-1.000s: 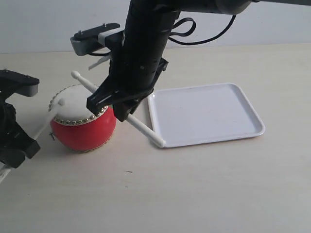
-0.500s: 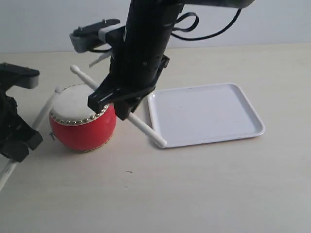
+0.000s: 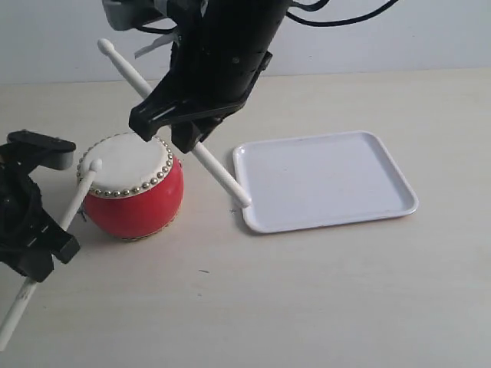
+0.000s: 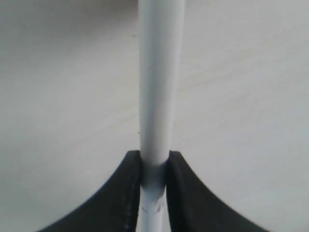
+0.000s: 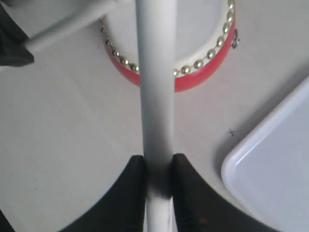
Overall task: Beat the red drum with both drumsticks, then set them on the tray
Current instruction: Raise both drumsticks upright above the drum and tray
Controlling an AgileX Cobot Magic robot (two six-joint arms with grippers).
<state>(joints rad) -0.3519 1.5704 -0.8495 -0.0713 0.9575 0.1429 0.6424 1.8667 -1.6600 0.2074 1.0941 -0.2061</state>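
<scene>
1. The table (image 3: 345, 307) is pale and smooth.
2. The red drum (image 3: 132, 201) stands on it, between the left gripper's fingers (image 3: 42, 247) and the right gripper's fingers (image 3: 147, 121).
3. The white tray (image 3: 326, 180) lies flat on it, near the right fingers, on the side away from the drum.

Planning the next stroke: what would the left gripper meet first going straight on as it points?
Probably the bare table: beyond the left gripper and its drumstick, only tabletop shows. Depth is unclear.

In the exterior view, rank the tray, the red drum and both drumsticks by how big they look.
1. tray, widest area.
2. red drum.
3. left drumstick and right drumstick: long but thin. They look alike and are partly hidden, so I can't rank them against each other.
</scene>
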